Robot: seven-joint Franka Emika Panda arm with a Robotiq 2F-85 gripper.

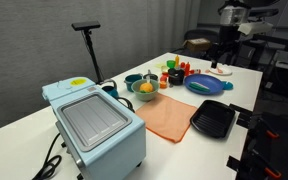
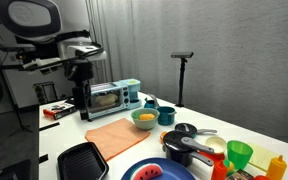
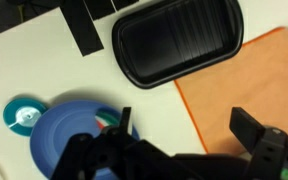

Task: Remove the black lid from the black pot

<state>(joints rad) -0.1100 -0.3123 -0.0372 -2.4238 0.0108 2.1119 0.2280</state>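
Observation:
The small black pot (image 2: 187, 135) stands in the group of dishes on the white table, beside a teal cup (image 2: 167, 115). The black lid (image 2: 184, 141) appears to sit on top of it. Both are small and dark, so details are unclear. They do not show in the wrist view. My gripper (image 3: 187, 125) is open and empty. It hangs above the table over the edge of the orange cloth (image 3: 254, 80), between the black square grill pan (image 3: 179, 40) and the blue plate (image 3: 69, 135). It also shows in both exterior views (image 1: 222, 62) (image 2: 81, 108), far from the pot.
A light blue toaster oven (image 1: 94, 125) stands at one end of the table. A yellow bowl (image 2: 144, 118), a dark saucepan (image 2: 181, 150), a green cup (image 2: 240, 153) and sauce bottles (image 1: 174, 72) crowd around the pot. A teal round object (image 3: 24, 115) lies by the plate.

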